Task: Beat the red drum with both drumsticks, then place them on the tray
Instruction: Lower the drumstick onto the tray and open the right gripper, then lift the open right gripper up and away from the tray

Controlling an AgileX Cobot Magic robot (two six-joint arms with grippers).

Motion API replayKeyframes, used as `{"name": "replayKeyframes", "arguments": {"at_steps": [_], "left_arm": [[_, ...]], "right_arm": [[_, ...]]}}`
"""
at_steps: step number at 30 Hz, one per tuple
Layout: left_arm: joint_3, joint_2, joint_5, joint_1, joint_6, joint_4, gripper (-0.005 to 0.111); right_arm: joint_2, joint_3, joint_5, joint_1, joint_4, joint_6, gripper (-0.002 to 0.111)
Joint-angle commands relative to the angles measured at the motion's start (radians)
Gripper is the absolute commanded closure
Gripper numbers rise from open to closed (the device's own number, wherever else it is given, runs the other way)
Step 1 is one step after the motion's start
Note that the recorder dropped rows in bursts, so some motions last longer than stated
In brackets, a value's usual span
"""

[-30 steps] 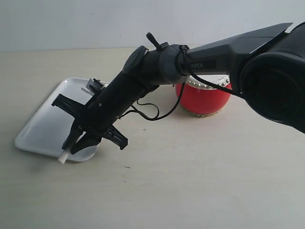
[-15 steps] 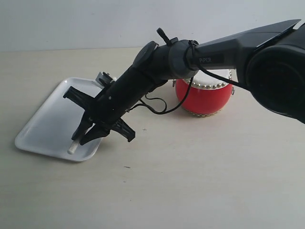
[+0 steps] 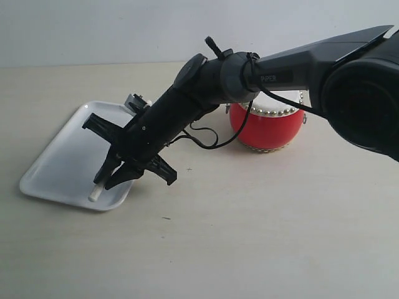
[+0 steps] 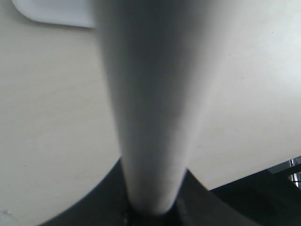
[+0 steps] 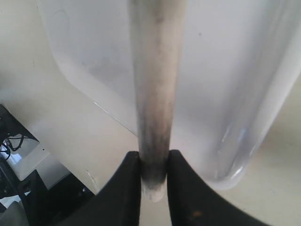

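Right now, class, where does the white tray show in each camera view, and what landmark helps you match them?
Exterior view: tray at left, mid-height.
Left wrist view: only a corner, at the picture's top-left edge.
Right wrist view: fills the upper right.
Landmark: beige table bordering it everywhere.

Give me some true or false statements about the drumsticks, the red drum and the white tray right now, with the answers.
1. The right claw grips a thin pale wooden drumstick. True.
2. That drumstick lies flat and loose in the flat white rectangular tray. False: it is clamped in the claw, tilted, over the tray.
3. The glossy red barrel-shaped drum stands on the tray. False: it stands on the beige table, apart from the tray.
4. The left claw holds a second pale drumstick. True.
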Motion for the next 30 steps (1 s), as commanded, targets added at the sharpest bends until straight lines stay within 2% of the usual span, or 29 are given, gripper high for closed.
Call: {"name": "replayKeyframes", "arguments": {"at_steps": [1, 7, 14, 26, 30], "left_arm": [[0.003, -0.002, 0.004, 0.005, 0.009, -0.016, 0.107], [0.003, -0.002, 0.004, 0.005, 0.009, -0.016, 0.107], [0.003, -0.002, 0.005, 0.005, 0.024, -0.016, 0.107], [0.003, -0.002, -0.021, 0.005, 0.026, -0.016, 0.107], [0.003, -0.002, -0.011, 0.005, 0.026, -0.016, 0.107]], "right_arm": [[-0.004, -0.006, -0.003, -0.004, -0.026, -0.007, 0.090], [-0.004, -0.006, -0.003, -0.004, -0.042, -0.007, 0.076], [-0.004, -0.006, 0.006, -0.004, -0.035, -0.005, 0.069], [-0.094, -0.006, 0.078, -0.004, -0.064, -0.224, 0.070], [-0.153, -0.006, 0.039, -0.005, -0.155, -0.232, 0.082]]}}
